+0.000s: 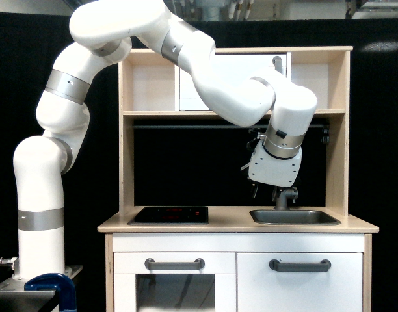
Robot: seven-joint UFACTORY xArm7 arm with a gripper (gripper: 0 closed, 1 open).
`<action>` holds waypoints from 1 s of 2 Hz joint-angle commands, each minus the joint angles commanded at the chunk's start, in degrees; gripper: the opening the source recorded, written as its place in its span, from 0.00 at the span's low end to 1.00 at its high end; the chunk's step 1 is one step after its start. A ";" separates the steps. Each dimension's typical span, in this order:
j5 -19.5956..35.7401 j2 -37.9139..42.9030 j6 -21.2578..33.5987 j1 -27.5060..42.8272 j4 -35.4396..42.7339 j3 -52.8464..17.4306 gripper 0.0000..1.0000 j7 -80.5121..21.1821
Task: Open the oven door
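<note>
Oven door [218, 68] — a wide white panel in the upper shelf of a toy kitchen [339, 130] — sits flush in its frame, largely hidden behind the robot arm [212, 71] that crosses in front of it. Only the top of its vertical grey bar handle [278, 62] shows at the exterior view's right edge of the panel. Below the shelf, the gripper [267, 192] hangs tilted above the sink [294, 216], close by the grey tap [287, 196]; its fingers are spread apart. On the wooden counter to the exterior view's left lies a black hob [168, 214]. Lower down are two white doors with horizontal grey handles — one with a window [174, 286], one plain [300, 283]. No legible writing or brand mark is visible.
</note>
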 joint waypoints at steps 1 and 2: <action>8.15 -2.91 -0.54 -3.55 -6.75 0.79 1.00 -8.61; 14.80 -0.20 9.12 -9.86 -5.80 2.97 1.00 -15.53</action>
